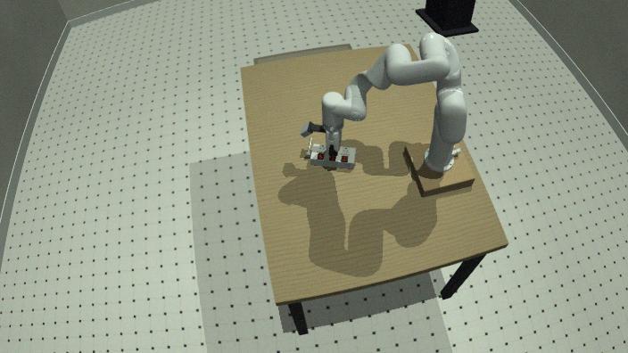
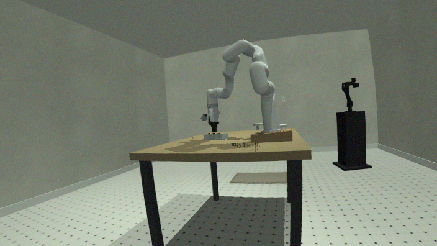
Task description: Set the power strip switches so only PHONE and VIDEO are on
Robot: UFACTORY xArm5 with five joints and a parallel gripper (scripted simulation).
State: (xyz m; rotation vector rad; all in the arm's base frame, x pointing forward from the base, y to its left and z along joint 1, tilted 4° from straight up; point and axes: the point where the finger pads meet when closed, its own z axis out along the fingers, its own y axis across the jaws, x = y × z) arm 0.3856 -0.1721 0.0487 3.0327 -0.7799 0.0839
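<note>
A grey power strip (image 1: pixel 335 159) lies flat on the wooden table, right way up, with three red switches in a row along its top. It also shows in the exterior view (image 2: pixel 215 136) as a low grey block. My gripper (image 1: pixel 332 153) points straight down over the middle switch, fingers shut with nothing between them. Its black fingertips (image 2: pixel 213 129) are at or just above the strip's top; I cannot tell whether they touch. The switch labels and positions are too small to read.
The arm's base stands on a wooden block (image 1: pixel 439 171) at the table's right side. The strip lies close to the table's left edge. A black pedestal with a camera arm (image 2: pixel 351 136) stands on the floor beyond the table.
</note>
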